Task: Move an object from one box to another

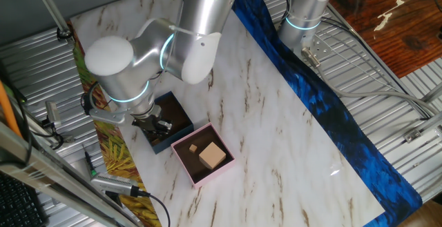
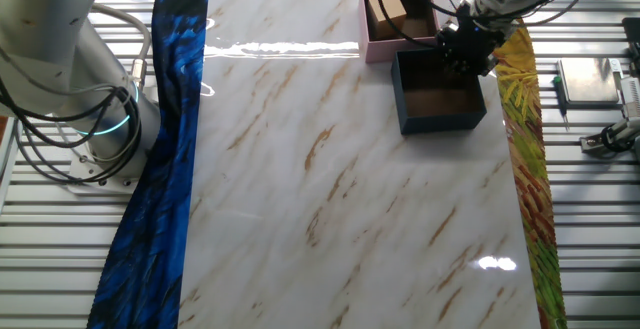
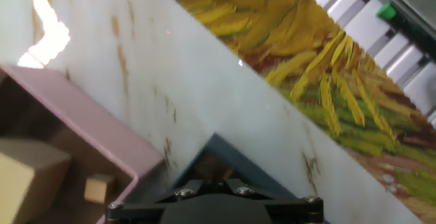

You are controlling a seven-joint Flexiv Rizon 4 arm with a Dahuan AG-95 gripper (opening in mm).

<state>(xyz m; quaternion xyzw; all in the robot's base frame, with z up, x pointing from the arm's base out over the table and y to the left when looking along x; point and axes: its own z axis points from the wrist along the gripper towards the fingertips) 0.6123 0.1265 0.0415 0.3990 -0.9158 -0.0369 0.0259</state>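
Observation:
The dark navy-blue box (image 1: pixel 178 114) (image 2: pixel 440 104) lies next to the pale pink box (image 1: pixel 186 170) (image 2: pixel 366 29) on the marble sheet. My gripper (image 1: pixel 160 125) (image 2: pixel 466 54) (image 3: pixel 211 183) reaches down into the blue box at the side nearest the yellow patterned cloth. The fingertips are hidden in shadow, so I cannot see whether they hold anything. Inside the pink box lie a large wooden block (image 1: pixel 212 155) (image 2: pixel 388 9) (image 3: pixel 24 176) and a small wooden cube (image 1: pixel 194 147) (image 3: pixel 99 187).
A yellow patterned cloth (image 1: pixel 110 158) (image 2: pixel 520 149) (image 3: pixel 327 81) borders the marble sheet beside the boxes. A blue cloth strip (image 1: pixel 324 103) (image 2: pixel 160 139) runs along the opposite edge, with a second arm's base (image 1: pixel 304 13) (image 2: pixel 70 79) beyond it.

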